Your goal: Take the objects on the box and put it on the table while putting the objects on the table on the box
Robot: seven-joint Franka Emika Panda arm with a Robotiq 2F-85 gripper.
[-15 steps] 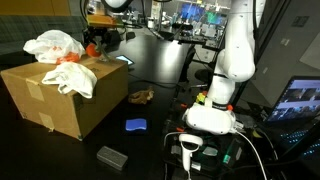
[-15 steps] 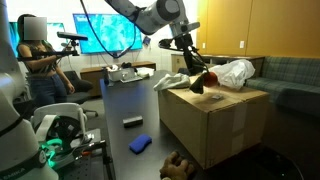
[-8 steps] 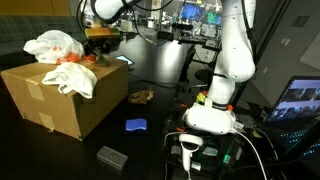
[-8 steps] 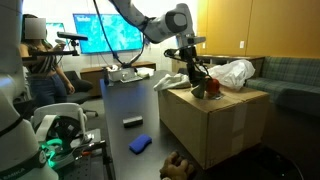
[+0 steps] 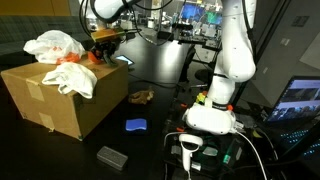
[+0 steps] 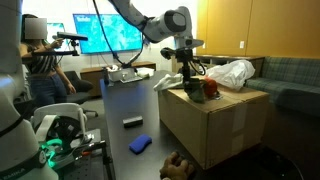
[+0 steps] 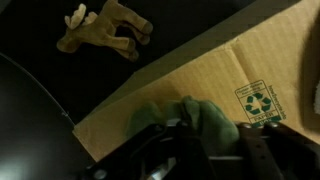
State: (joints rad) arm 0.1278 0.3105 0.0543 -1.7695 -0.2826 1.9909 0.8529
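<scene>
The large cardboard box is plain brown, and in the wrist view it carries a printed green recycling symbol. A soft lump on it is dull green. The wide flat table is almost black. The plush toy is tan, the small flat pad bright blue, the rectangular block grey, and the crumpled plastic bag white.

Box: white bags crowd your path across its top.
Table: wide open beyond the plush toy.
</scene>
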